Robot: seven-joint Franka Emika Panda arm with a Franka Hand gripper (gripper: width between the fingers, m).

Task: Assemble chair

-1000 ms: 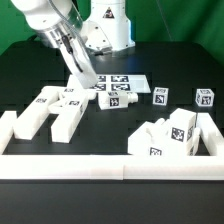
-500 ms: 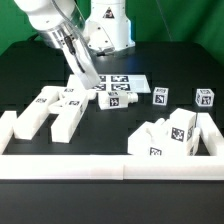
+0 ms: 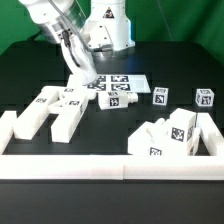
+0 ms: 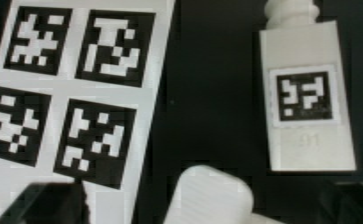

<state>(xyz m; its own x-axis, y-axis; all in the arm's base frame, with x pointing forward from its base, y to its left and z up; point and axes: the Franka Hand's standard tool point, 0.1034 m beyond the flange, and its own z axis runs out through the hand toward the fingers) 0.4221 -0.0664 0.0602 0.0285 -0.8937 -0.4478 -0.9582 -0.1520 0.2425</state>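
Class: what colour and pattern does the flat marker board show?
The marker board is white, bearing square black-and-white tags; clearest in the wrist view.

Beside the fingers, the marker board is white and carries square black-and-white tags. Farther from the fingers, the chair pieces are matte white, each with a similar black-and-white tag. The tabletop is black and the border wall is white.
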